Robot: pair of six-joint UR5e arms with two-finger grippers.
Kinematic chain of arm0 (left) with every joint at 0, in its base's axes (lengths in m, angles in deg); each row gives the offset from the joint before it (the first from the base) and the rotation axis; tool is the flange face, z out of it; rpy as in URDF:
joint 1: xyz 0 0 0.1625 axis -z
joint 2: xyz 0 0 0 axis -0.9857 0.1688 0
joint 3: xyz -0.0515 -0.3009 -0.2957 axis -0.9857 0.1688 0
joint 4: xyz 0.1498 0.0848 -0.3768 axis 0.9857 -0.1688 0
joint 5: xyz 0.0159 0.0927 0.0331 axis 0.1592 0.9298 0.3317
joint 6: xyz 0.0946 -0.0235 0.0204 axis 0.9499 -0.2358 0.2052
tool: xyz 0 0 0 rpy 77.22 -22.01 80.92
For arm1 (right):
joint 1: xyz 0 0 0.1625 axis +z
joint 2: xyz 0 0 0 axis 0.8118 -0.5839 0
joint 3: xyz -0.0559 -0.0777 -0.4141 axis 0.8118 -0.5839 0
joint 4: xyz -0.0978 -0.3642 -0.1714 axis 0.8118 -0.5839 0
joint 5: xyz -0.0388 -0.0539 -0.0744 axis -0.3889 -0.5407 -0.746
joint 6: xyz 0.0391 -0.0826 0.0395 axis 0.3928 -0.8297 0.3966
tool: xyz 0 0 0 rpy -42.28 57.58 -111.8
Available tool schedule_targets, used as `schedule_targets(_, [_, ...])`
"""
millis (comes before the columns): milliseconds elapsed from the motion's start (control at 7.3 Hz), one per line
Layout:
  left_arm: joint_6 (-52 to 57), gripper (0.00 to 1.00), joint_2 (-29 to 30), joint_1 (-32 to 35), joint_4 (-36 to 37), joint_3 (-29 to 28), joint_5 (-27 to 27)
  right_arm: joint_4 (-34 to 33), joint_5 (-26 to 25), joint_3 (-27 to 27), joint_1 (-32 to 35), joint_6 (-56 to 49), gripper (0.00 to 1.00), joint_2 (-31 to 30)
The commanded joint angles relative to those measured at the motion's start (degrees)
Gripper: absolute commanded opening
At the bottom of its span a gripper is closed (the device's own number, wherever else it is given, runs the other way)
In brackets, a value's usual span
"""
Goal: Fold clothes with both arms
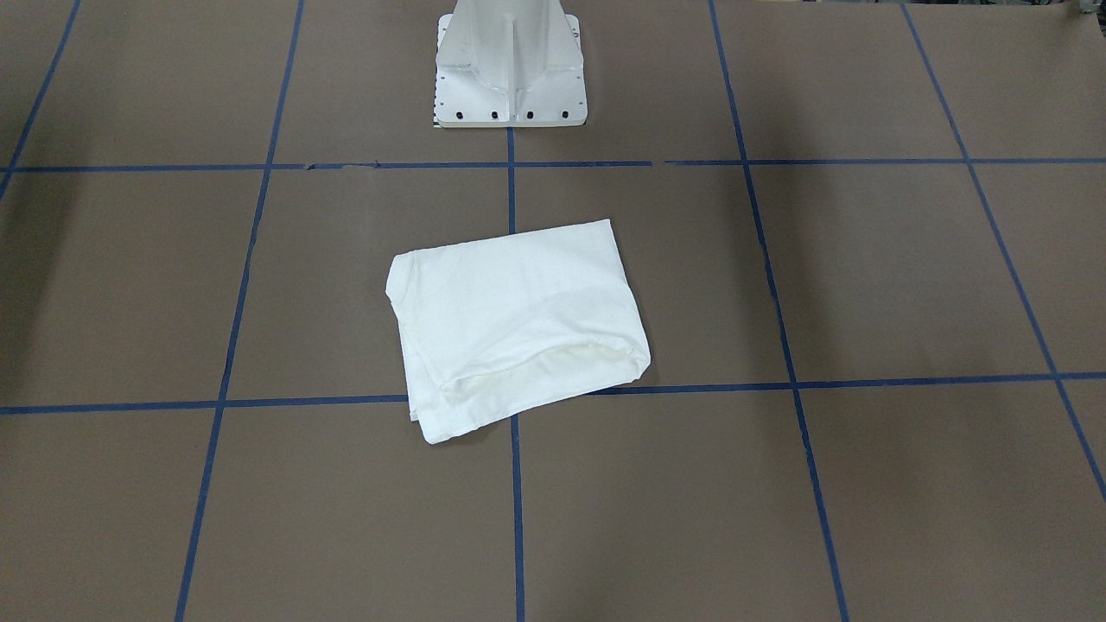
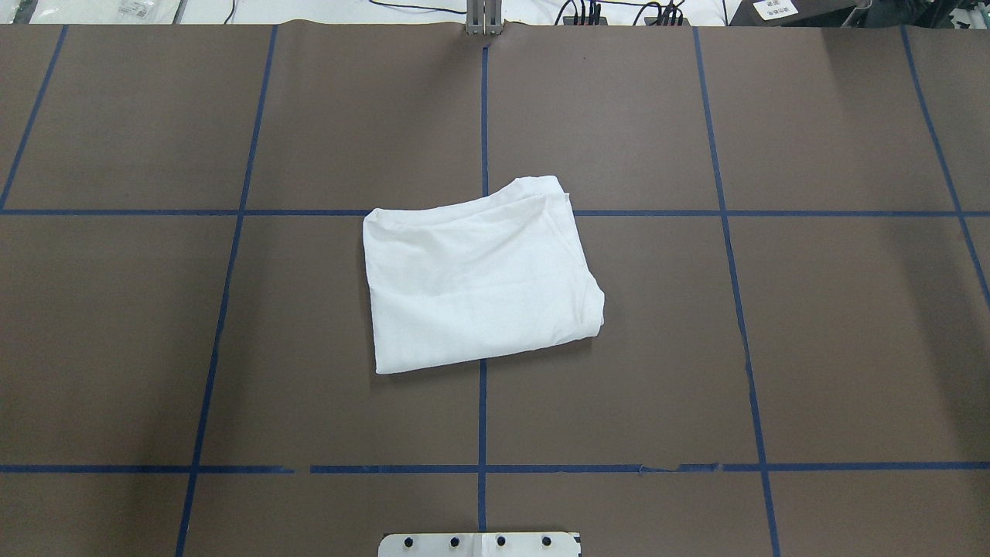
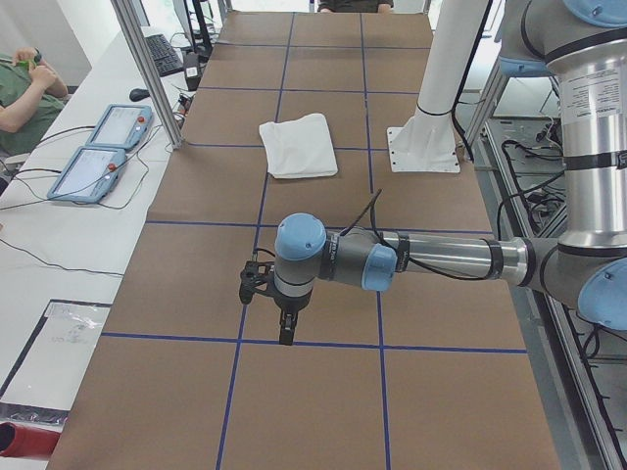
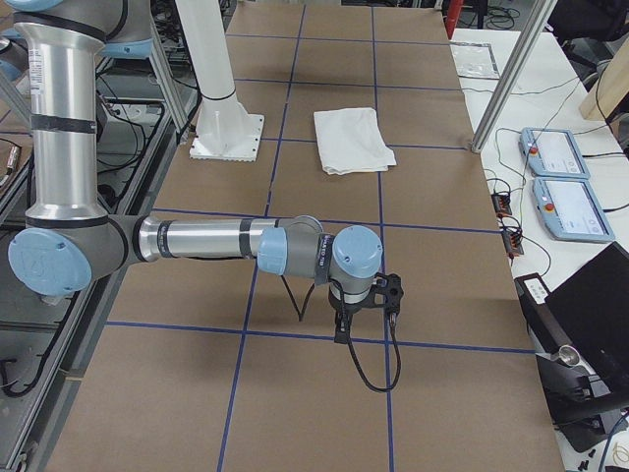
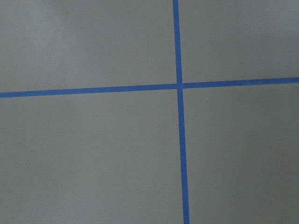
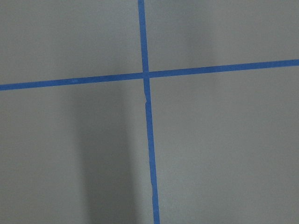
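— Where was the T-shirt [image 2: 479, 282] found?

— It was seen lying flat near the middle of the table [image 2: 851, 348], folded into a rough white rectangle. One long edge was laid over a crossing of the blue tape lines [image 2: 232, 213], and the centre line was covered along the shirt's depth. A rolled edge with layers of cloth was noted on the side away from the robot.

— What was seen close to it?

— The white pedestal base [image 1: 510, 78] was seen nearby on the robot's side, apart from the shirt, with bare table between them.

— And the arms?

— Both were stretched out low over the table, well apart from the shirt. The left arm [image 3: 441, 259] was placed toward the table's end on the robot's left, with the left gripper [image 3: 285, 333] pointed downward close to a tape line. The right arm [image 4: 206, 241] was set likewise at the opposite end, the right gripper [image 4: 341, 332] also pointed down.

— How were the jaws held?

— That could not be told for either gripper. They were shown only in the side views, small and dark, and only brown surface and tape crossings were shown by the wrist cameras. Nothing was seen held in either.

— Anything beyond the table?

— Two control tablets [image 3: 98, 157] were laid on the white bench alongside, and part of a person [image 3: 24, 88] was seen there.
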Motion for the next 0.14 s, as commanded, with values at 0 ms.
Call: schedule_targets(0, [0.1, 1.0, 0.0, 0.0, 0.0, -0.1, 0.0, 0.0, 0.0, -0.1, 0.0, 0.0, 1.0, 0.0])
